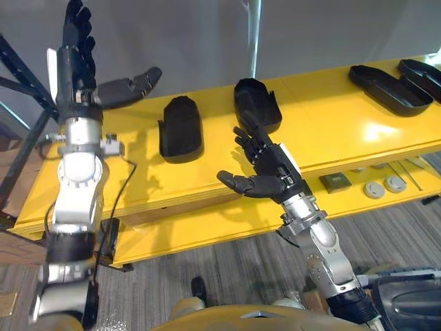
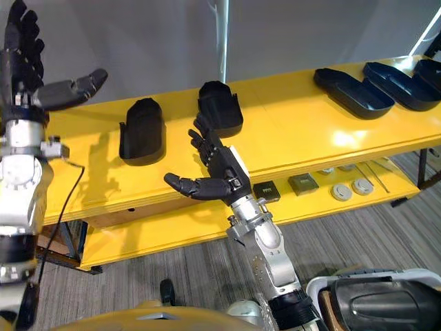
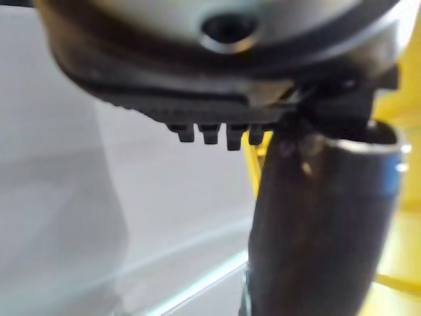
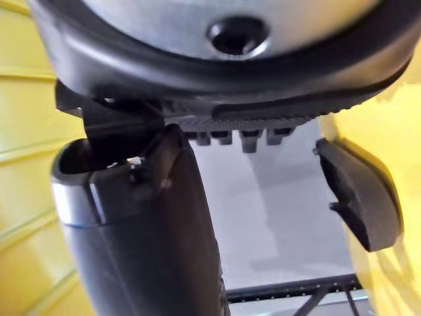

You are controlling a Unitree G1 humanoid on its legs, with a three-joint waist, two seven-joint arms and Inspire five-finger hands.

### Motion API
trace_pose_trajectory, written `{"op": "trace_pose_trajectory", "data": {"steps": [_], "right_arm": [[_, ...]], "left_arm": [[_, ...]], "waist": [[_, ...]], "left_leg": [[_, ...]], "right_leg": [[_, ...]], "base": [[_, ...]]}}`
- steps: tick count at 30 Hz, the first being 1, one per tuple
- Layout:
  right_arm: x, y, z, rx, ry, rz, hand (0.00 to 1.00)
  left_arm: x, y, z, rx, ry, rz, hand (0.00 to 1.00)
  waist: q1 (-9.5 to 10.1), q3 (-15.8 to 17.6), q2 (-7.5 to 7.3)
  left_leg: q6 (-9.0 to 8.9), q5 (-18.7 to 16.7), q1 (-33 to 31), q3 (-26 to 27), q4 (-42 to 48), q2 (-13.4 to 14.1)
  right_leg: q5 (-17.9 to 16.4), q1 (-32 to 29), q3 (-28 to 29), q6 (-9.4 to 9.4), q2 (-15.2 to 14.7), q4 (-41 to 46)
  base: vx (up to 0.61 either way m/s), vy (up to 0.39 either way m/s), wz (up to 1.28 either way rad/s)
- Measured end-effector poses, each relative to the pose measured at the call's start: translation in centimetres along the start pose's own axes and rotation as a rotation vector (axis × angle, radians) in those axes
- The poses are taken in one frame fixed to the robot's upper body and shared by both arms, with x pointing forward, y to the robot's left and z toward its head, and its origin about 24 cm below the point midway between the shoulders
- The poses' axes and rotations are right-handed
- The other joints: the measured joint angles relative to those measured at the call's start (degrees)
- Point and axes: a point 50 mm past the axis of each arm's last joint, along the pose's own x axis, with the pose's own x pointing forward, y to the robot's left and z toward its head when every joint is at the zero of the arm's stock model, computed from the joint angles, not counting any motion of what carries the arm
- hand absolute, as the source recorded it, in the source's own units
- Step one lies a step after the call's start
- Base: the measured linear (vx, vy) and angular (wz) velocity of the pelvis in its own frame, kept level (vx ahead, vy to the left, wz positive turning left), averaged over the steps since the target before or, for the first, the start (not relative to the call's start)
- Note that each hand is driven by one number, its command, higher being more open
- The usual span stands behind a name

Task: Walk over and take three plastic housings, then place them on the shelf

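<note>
A long yellow tabletop (image 1: 331,131) runs across the scene in front of a grey wall (image 1: 207,34). A lower yellow shelf (image 1: 207,227) sits under its front edge, and a grey plank floor (image 1: 234,269) lies below. A dark metal frame (image 1: 21,76) stands at the tabletop's left end. The black plastic housings all lie on the tabletop, none in either hand. Three long housings (image 1: 386,88) lie side by side at the far right end. A middle housing (image 1: 256,103) rests near the back edge, and a left housing (image 1: 181,129) lies just beside it, slightly nearer the front. The left hand (image 1: 76,52) is raised above the tabletop's left end. Its fingers are straight and point up, its thumb is stretched out toward the left housing, and it is empty. The right hand (image 1: 272,162) hangs over the front edge just in front of the middle housing, spread wide and empty. Its fingertips are close to that housing's near end, and I cannot tell whether they touch it. On the lower shelf to the right lie two small dark square parts (image 2: 266,191) and two round grey discs (image 2: 350,188).
</note>
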Motion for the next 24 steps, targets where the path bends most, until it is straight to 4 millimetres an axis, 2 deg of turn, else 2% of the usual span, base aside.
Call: {"op": "trace_pose_trajectory", "data": {"steps": [1,3,6,7,12,16,21,24], "right_arm": [[-0.1,-0.1,0.0,-0.008,0.003,-0.005,1.00],[-0.6,-0.1,-0.1,-0.037,0.016,-0.012,1.00],[-0.7,0.1,0.2,-0.070,0.000,-0.012,1.00],[-0.7,0.4,0.7,-0.135,-0.036,-0.040,1.00],[-0.5,0.7,2.6,-0.207,-0.202,-0.170,1.00],[-0.5,0.5,3.4,-0.215,-0.246,-0.196,1.00],[-0.8,0.2,3.4,-0.236,-0.229,-0.188,1.00],[-1.0,0.0,3.4,-0.262,-0.214,-0.167,1.00]], "left_arm": [[-0.9,-0.1,-0.3,0.008,0.016,-0.003,1.00],[-4.1,-0.3,-1.6,0.043,0.105,-0.034,1.00],[-6.4,-0.4,-2.9,0.063,0.199,-0.073,1.00],[-7.4,-0.3,-3.3,0.066,0.238,-0.095,1.00],[-9.3,-0.2,-3.7,0.069,0.279,-0.154,1.00],[-10.1,-0.7,-3.8,0.039,0.288,-0.192,1.00],[-11.1,-1.7,-5.0,0.016,0.340,-0.244,1.00],[-11.9,-2.0,-6.4,0.026,0.409,-0.262,1.00]], "waist": [[0.08,-0.07,0.10],[0.68,-0.40,0.05],[1.49,-1.10,-0.17],[1.71,-1.27,-0.45],[2.56,-1.74,-1.27],[2.75,-1.75,-1.20],[2.61,-1.39,-0.43],[1.96,-0.92,0.47]], "left_leg": [[-0.38,-0.27,-0.08,-0.25,0.00,0.02],[-0.43,-0.25,-0.29,-1.10,0.00,0.08],[-0.36,-0.30,-1.30,-1.59,0.00,0.17],[-0.39,-0.27,-1.72,-1.73,0.01,0.09],[-0.67,-0.22,-2.01,-1.34,0.02,-0.07],[-0.90,-0.48,-2.17,-0.99,0.02,0.00],[-0.95,-0.83,-2.21,-0.36,0.03,-0.04],[-0.95,-0.99,-2.41,0.43,0.04,-0.05]], "right_leg": [[-0.03,0.08,-0.27,0.00,0.06,-0.05],[-0.28,0.71,-1.18,0.16,0.33,-0.78],[-0.29,0.44,-1.96,0.18,0.55,-1.19],[-0.28,0.39,-2.31,0.18,0.53,-1.37],[-0.15,0.06,-2.07,0.25,0.43,-1.82],[-0.15,-0.56,-1.28,0.22,0.43,-1.76],[-0.33,-1.64,-0.23,-0.03,0.15,-0.76],[-0.63,-2.94,0.76,-0.01,-0.16,0.28]], "base": [[-0.05,-0.017,0.19],[-0.05,-0.017,0.20],[-0.02,-0.018,0.16],[-0.01,-0.006,0.14],[0.02,-0.008,-0.01],[0.02,-0.015,-0.08],[0.02,-0.008,-0.10],[0.00,0.000,-0.12]]}}
